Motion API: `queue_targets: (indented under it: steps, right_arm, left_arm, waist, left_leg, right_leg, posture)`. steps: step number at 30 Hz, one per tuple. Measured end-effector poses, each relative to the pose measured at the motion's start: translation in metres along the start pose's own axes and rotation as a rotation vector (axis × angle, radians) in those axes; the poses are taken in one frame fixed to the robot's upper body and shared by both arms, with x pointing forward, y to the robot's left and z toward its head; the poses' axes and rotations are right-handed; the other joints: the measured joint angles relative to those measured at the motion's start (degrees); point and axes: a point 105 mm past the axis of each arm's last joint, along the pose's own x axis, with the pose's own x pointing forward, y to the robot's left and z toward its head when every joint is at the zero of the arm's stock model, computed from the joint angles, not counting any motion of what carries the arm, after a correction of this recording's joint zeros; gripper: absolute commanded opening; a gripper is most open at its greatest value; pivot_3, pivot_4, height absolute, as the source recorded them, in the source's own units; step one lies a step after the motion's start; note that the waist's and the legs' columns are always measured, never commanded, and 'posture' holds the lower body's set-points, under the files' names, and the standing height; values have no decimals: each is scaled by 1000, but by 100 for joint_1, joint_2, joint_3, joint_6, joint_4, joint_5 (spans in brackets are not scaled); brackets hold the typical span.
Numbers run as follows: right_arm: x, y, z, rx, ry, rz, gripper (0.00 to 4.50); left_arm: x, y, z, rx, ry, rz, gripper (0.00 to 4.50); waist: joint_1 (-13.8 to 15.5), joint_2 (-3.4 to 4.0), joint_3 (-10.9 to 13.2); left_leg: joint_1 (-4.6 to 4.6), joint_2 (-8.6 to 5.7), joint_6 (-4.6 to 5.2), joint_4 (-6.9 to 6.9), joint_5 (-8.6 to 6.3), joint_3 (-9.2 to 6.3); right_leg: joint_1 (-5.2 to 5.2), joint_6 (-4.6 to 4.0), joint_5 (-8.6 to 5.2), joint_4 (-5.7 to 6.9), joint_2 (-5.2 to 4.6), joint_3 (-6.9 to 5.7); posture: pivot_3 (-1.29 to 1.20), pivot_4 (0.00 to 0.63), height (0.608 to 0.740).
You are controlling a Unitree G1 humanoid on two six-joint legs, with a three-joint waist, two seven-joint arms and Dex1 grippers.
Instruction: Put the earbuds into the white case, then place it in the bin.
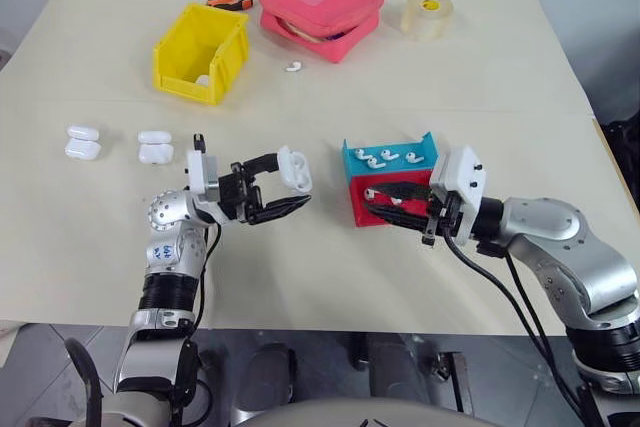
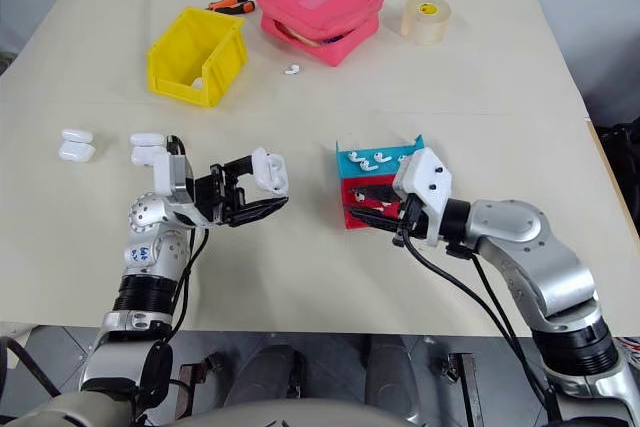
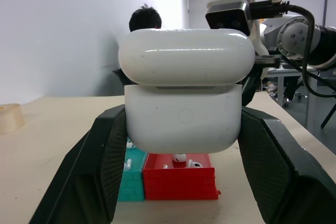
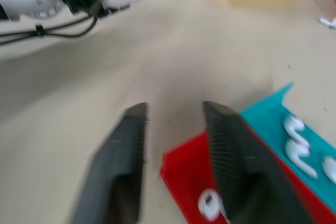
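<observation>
White case: clamped in left end effector, presented mid-counter for loading. Right end effector: parted, empty, over red tray for earbuds.

The left gripper points toward the robot's right, slightly raised, its 2 fingers clamped on a white case. The right gripper points forward and to the left, tilted slightly down, its 2 fingers parted with a clear gap and holding nothing.
</observation>
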Motion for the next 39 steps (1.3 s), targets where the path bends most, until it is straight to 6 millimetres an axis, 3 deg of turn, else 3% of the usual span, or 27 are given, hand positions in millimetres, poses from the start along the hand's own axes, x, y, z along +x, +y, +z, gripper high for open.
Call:
queue_targets:
  steps: [5, 15, 21, 24, 29, 35, 38, 39]
  right_arm:
    - [-27, -5, -14, 9, 92, -49, 4474]
    - [-105, 3, -45, 101, 261, -199, 4474]
    - [-109, -4, -39, 69, 256, -235, 4474]
    - [-98, -10, -30, 31, 226, -229, 3860]
    - [-68, -7, -27, 31, 220, -138, 2138]
    - [-36, -6, -15, -56, 293, 0, 2138]
    - [-25, -7, -15, -68, 350, 53, 1538]
    - [-23, -8, -17, -64, 369, 60, 1538]
  left_arm:
    - [3, -2, -1, 3, -1, -20, 2777]
    - [3, -4, -6, -24, 4, -51, 2777]
    - [6, -1, -4, -8, 0, -62, 2777]
    - [6, -1, -4, 0, 1, -60, 2777]
    - [1, -3, -5, 8, 20, -44, 2777]
    - [0, -11, -1, 40, 25, -32, 2777]
    - [-1, -15, 1, 56, 28, -16, 2777]
    - [-1, -16, 2, 59, 28, -12, 2777]
  waist:
    - [71, 0, 0]
    - [138, 0, 0]
    - [117, 0, 0]
    - [121, 0, 0]
    - [118, 1, 0]
    - [118, 2, 0]
    - [122, 2, 0]
    - [127, 2, 0]
  left_leg:
    - [-2, 0, 2, 0, -1, 1]
    - [13, 3, 16, -7, -9, 5]
    - [24, 3, 21, -9, -11, 5]
    - [28, 3, 20, -8, -11, 2]
    - [37, 1, 21, -4, -11, -1]
    - [31, 2, 21, -4, -12, -6]
    - [22, 1, 21, -4, -12, -17]
    - [17, 1, 22, -3, -12, -21]
  right_leg:
    - [0, 2, 1, -4, 0, 0]
    - [54, 22, 12, -41, 5, 2]
    - [70, 20, 22, -51, 5, 4]
    - [70, 20, 22, -54, 6, 2]
    - [69, 24, 25, -63, 4, 1]
    - [69, 27, 35, -82, 4, -2]
    - [68, 27, 35, -89, 2, -13]
    - [68, 27, 35, -92, 2, -15]
  posture:
    - [0, 150, 740]
    - [0, 150, 740]
    - [0, 150, 740]
    - [0, 150, 740]
    - [0, 150, 740]
    - [0, 150, 740]
    - [0, 150, 740]
    - [0, 150, 740]
